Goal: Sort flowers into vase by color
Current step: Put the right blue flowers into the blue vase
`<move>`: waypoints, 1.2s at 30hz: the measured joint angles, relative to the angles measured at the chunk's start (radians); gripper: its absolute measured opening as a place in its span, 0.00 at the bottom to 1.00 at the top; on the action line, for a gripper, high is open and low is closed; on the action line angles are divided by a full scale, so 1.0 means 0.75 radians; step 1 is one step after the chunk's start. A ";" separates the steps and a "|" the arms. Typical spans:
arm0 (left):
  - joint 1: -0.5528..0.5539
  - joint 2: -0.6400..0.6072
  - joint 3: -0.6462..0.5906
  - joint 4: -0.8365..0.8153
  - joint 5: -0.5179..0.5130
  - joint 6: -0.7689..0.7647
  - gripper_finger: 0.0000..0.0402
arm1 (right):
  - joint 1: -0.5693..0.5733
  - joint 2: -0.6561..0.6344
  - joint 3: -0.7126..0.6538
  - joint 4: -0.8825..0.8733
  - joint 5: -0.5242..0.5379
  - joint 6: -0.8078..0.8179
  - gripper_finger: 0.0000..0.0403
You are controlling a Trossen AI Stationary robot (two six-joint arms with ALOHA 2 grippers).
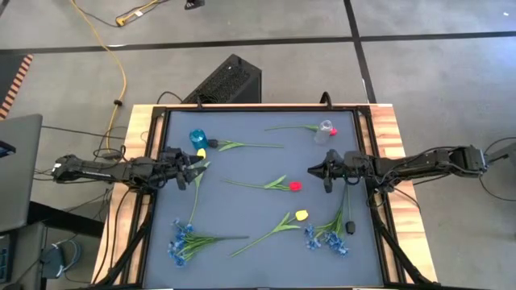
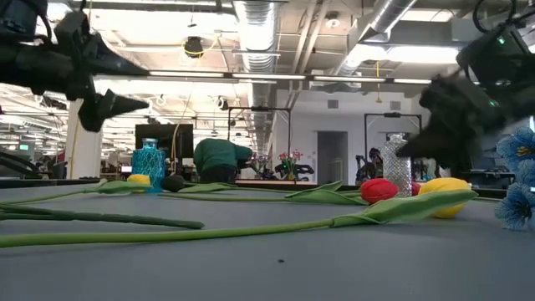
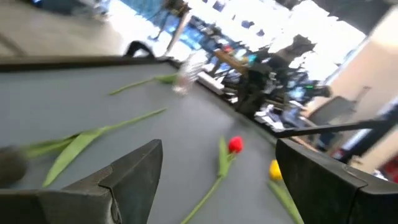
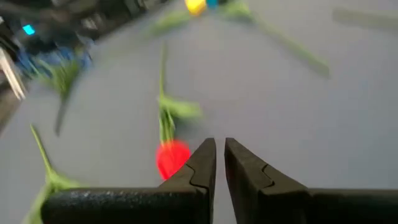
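Approach step: right tool (image 4: 219,163) nearly closed, empty, hovering beside red tulip (image 4: 172,158) lying just ahead on desk (image 1: 242,165); left tool (image 1: 196,170) spread, empty; next: open, descend, grip stem.

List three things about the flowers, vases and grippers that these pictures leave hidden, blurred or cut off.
- Clear vase, high view: too small to tell whether the red tulip's head is inside it or beside it.
- Blue blossoms, low view: cut off by the frame edge.
- Right gripper, low view: blurred, fingers indistinct.
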 joint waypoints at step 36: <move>0.290 0.336 0.037 0.670 0.204 0.470 0.75 | 0.568 0.526 1.141 -1.914 -0.097 -0.850 0.16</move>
